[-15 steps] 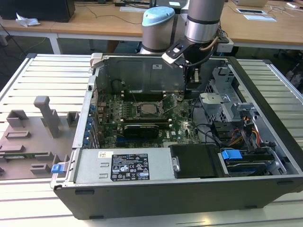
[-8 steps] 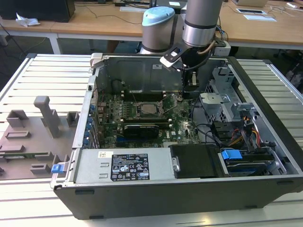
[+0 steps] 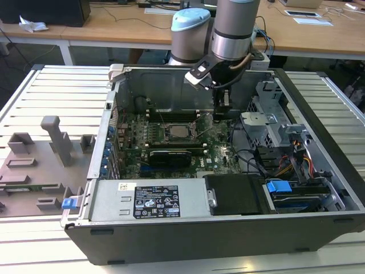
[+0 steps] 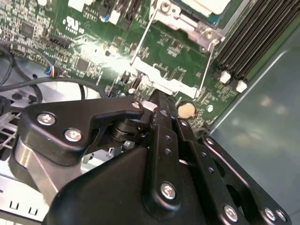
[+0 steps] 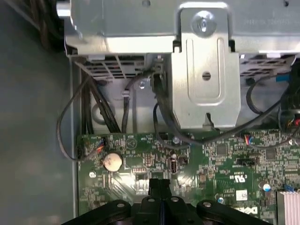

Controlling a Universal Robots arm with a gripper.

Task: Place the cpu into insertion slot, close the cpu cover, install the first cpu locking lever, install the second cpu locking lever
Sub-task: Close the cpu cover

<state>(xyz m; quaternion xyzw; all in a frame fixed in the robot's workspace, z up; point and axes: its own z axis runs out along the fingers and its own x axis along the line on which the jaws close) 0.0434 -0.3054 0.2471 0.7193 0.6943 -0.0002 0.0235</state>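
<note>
The cpu [image 3: 179, 132], a pale silver square, lies in the insertion slot [image 3: 169, 138] at the middle of the green motherboard; its corner [image 4: 206, 4] and the slot's metal rim [image 4: 180, 23] also appear in the second wrist view. Two thin wire levers [image 4: 140, 42] [image 4: 206, 70] reach out from the slot with a silvery plate [image 4: 161, 80] between their ends; this looks like the cpu cover swung open. My gripper [image 3: 221, 111] hangs over the board toward the exterior view's right of the slot, apart from it. Its black fingers [image 5: 154, 187] are pressed together, shut on nothing, their tips [image 4: 157, 98] just off the plate's end.
A coin battery [image 5: 112, 161] sits on the board close to the fingertips. A metal drive cage [image 5: 206, 70] with black cables [image 5: 159, 108] rises just beyond. Black memory slots [image 4: 253, 42] flank the socket. The case walls [image 3: 165, 85] and power supply [image 3: 154, 200] close in the board.
</note>
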